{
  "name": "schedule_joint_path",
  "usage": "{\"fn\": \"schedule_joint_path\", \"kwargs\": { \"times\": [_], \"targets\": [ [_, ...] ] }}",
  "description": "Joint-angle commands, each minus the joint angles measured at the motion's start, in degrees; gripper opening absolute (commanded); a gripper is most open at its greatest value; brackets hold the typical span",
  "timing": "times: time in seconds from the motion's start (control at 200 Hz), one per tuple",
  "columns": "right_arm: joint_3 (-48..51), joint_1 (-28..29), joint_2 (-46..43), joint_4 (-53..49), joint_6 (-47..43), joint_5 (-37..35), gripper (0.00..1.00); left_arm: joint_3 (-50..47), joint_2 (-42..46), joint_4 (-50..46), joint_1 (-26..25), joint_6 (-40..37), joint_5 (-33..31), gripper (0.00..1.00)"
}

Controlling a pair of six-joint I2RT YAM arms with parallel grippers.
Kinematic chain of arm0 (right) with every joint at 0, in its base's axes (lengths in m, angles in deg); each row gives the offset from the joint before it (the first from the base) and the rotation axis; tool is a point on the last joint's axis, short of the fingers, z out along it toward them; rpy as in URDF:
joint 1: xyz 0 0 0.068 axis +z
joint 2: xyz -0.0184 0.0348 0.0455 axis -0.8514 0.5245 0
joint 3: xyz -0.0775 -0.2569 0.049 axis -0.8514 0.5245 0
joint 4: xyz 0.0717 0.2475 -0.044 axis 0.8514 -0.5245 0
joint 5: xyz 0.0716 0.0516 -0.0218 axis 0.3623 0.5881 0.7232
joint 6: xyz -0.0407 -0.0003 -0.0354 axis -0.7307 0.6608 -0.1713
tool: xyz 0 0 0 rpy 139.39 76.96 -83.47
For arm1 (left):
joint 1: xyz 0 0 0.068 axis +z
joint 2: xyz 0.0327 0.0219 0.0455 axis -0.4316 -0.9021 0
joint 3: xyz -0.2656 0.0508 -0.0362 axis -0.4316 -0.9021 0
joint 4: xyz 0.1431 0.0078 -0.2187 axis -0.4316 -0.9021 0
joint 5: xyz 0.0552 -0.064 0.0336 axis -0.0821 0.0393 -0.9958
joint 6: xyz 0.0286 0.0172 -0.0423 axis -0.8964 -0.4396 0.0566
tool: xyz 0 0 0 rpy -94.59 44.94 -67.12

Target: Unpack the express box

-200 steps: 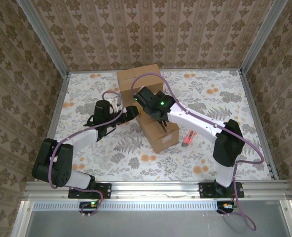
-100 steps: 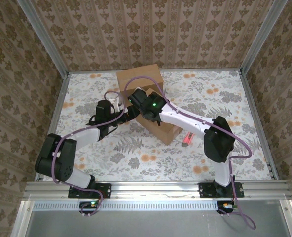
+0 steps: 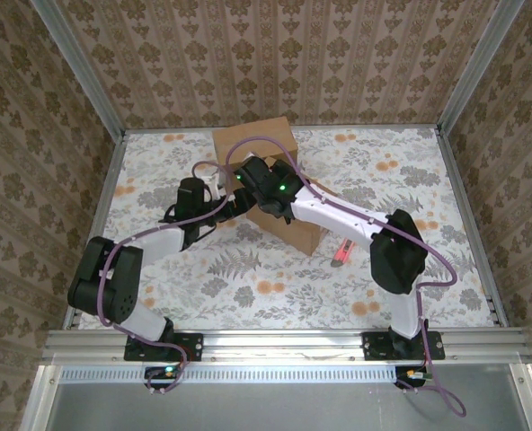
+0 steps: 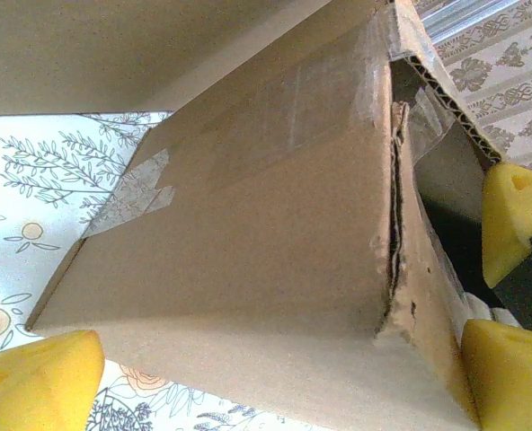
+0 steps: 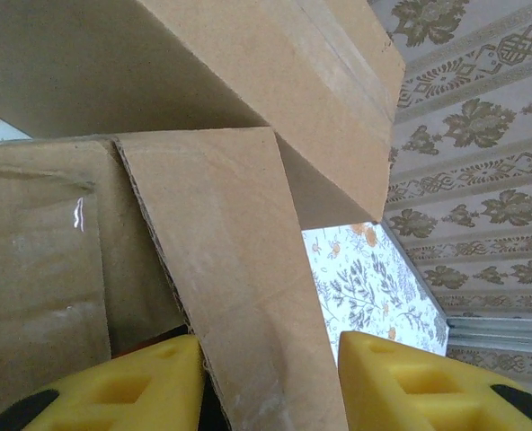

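Near the middle of the table, the express box sits with the right gripper closing around its flap and the left gripper wide open, holding nothing — a hard tug might rip the flap or tip the box.

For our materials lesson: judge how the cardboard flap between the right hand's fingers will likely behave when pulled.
The flap probably bends rather than staying rigid: its exposed edge looks thin. It may tear; the box corner already looks ragged.
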Motion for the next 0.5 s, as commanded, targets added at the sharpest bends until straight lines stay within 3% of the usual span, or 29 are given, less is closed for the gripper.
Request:
{"fn": "schedule_joint_path", "kwargs": {
  "times": [0.0,0.1,0.495],
  "targets": [
    [-2.19,-1.8,2.26,1.72,-1.51,-0.71,0.45,-1.78,-3.77,-13.64,0.23,-4.52,-2.78,1.0],
    [-2.5,-2.07,3.16,2.23,-1.71,-0.32,0.43,-1.31,-4.21,-14.63,0.16,-4.93,-2.7,1.0],
    [-4.98,-3.9,3.22,10.68,-4.42,-7.09,0.06,-2.49,-3.06,-24.09,0.29,-9.46,-5.55,1.0]
  ]
}}
